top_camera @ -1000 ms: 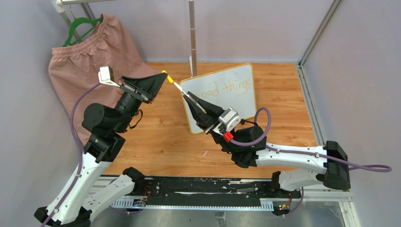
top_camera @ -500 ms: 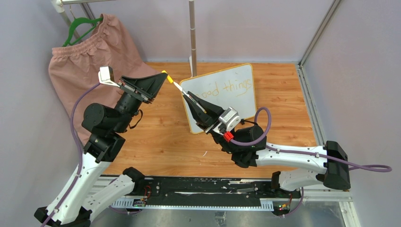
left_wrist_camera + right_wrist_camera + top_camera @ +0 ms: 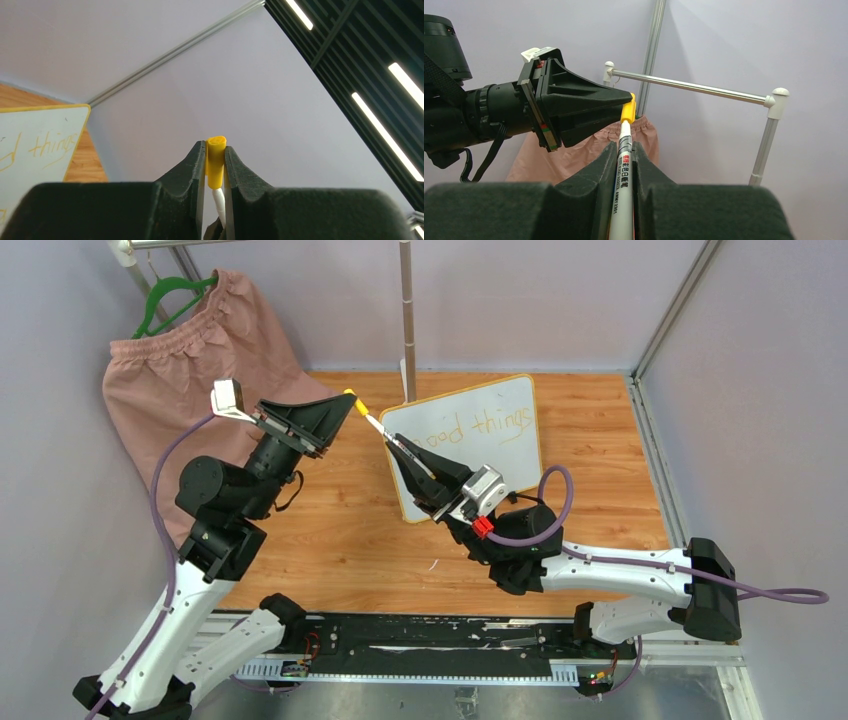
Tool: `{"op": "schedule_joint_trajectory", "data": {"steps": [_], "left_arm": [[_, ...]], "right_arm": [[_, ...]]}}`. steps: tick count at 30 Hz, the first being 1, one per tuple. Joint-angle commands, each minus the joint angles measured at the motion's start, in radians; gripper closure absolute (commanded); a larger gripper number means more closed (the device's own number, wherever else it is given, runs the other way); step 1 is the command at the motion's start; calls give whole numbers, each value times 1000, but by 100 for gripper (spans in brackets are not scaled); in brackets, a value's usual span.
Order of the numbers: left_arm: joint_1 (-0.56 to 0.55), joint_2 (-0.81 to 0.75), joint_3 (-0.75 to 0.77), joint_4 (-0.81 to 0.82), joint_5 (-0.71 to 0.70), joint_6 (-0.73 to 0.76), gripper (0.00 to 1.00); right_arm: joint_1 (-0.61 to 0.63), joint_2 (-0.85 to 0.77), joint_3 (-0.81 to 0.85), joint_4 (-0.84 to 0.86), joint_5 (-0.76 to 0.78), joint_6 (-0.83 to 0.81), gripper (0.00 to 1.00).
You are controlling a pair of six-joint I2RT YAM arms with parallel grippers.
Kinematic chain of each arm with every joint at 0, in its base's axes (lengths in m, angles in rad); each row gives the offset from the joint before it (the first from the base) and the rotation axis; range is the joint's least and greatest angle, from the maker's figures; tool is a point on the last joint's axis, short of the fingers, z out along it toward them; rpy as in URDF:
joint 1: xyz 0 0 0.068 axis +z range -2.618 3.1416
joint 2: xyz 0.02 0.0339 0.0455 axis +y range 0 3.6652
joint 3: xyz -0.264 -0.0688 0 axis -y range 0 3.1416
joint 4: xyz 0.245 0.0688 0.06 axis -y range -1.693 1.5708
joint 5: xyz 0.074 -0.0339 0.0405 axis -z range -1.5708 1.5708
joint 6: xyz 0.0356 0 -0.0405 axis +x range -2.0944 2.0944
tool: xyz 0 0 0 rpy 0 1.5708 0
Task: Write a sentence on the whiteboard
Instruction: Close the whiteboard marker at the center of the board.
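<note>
Rounded yellow-framed whiteboard (image 3: 505,452); slim white marker (image 3: 623,150)

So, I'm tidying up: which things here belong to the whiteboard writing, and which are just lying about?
Job: yellow-framed white whiteboard, its yellow handwritten words, white marker in right gripper, yellow cap in left gripper.
Bystanders: pink fabric garment, green plastic hanger, metal rack pole.

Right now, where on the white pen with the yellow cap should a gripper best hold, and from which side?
Take the white pen mid-barrel, coming from its uncapped end, fingers across the round shaft, as the right gripper does. The left gripper pinches the yellow cap.
</note>
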Motion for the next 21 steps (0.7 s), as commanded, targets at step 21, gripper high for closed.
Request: {"op": "schedule_joint_trajectory", "data": {"steps": [21], "left_arm": [[-17, -14, 7, 25, 73, -32, 100]], "right_arm": [[12, 93, 109, 98, -37, -65, 100]]}}
